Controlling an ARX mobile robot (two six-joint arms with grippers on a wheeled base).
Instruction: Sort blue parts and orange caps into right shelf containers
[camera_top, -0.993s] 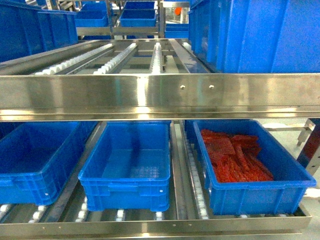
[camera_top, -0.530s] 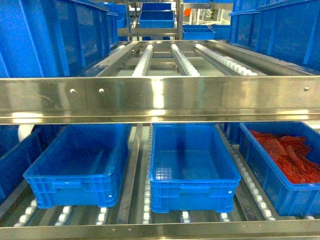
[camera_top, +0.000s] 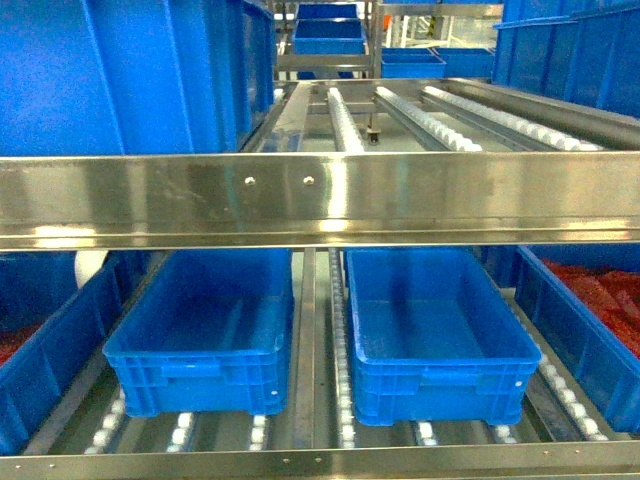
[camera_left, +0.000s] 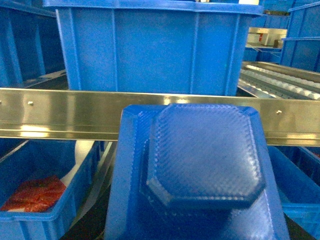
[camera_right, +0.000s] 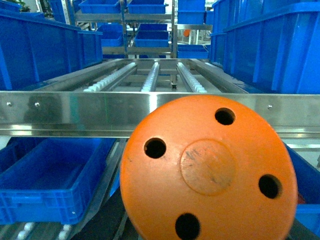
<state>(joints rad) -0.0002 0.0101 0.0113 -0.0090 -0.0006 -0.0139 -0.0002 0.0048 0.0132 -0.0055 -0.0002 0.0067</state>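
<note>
The right wrist view is showing an orange cap (camera_right: 207, 167) filling the foreground; the left is showing a blue part (camera_left: 200, 170). Each gripper is likely holding its part. Both empty crates (camera_top: 440, 325) are sitting below the steel rail (camera_top: 320, 195); carry each piece in beneath that rail.

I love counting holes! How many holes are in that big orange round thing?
4 holes in the orange cap: one upper right, one left, one lower right, one at the bottom. Its bottom edge is cut off, so more may hide.
</note>
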